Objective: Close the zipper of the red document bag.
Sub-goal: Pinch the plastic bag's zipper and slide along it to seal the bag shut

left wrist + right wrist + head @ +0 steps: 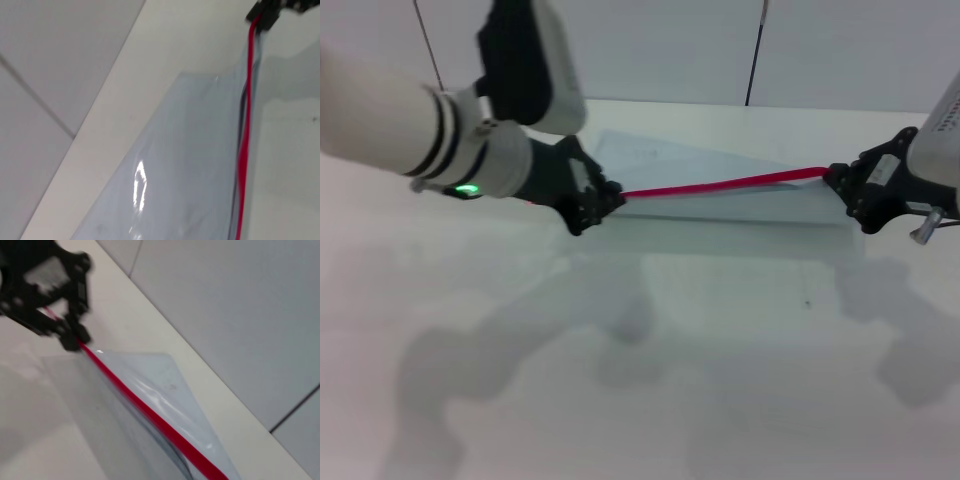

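Note:
The red document bag (745,205), a translucent pale blue-grey pouch, hangs stretched between my two grippers just above the white table (620,380). Its zipper (720,185) is a thin red strip running taut along the top edge. My left gripper (605,198) is shut on the zipper short of its left end, and my right gripper (838,180) is shut on its right end. The left wrist view looks along the bag (190,165) and zipper (243,150) to the right gripper (265,15). The right wrist view follows the zipper (150,412) back to the left gripper (75,340). No slider shows.
A white panelled wall (660,50) with dark vertical seams rises just behind the table's far edge. Shadows of both arms fall on the table surface in front of the bag.

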You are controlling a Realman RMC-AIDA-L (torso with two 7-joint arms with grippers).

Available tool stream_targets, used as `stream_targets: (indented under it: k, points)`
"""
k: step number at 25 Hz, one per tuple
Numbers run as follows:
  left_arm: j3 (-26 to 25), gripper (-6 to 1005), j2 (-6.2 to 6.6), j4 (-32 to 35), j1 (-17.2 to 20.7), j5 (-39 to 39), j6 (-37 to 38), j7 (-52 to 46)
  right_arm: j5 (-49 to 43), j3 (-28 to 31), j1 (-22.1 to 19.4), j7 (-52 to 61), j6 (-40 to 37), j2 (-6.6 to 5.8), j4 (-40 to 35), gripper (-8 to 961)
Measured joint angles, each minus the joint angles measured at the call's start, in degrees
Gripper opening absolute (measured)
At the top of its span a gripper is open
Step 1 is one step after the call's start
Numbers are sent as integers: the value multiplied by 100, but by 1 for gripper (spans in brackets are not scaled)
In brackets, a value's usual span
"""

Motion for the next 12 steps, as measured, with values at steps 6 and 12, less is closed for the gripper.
stream_targets:
  k: [6,12]
  points:
    - [-427,75,5,203,453,184,-10,-6,-6,246,-60,-20,17,0,99,30]
    - [-728,74,1,253,606,217,-25,17,-16,384,-146,-50,72,5,114,44]
